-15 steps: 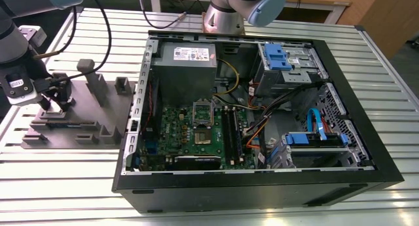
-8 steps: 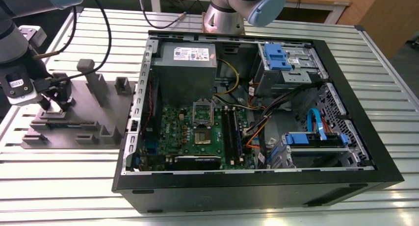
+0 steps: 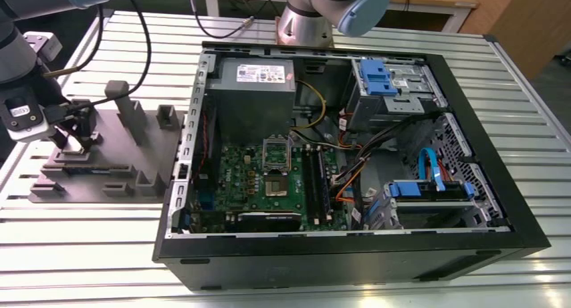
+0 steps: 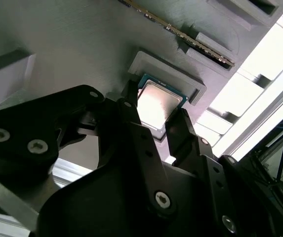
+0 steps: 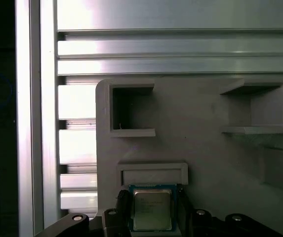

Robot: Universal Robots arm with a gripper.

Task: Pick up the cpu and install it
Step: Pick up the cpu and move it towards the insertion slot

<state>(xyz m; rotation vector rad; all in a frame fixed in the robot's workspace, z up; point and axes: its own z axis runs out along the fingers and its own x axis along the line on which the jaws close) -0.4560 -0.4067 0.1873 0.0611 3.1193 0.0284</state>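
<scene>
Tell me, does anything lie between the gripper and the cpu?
Nothing: in both wrist views the gripper straddles the cpu, which sits in the grey holder's recess.

Here's my table (image 3: pixel 89 254): pale metal slats with grooves between them. The big piece lying on it is the open black computer case (image 3: pixel 339 261), side panel off. Just beside the case, on the exterior view's left, the grey holder block (image 3: pixel 170 154) sits flat on the slats; touching or not, I can't tell. Behind the case, my arm's base (image 3: pixel 303 27) stands on the table. In the first wrist view, slats run past the block's rounded corner.
</scene>
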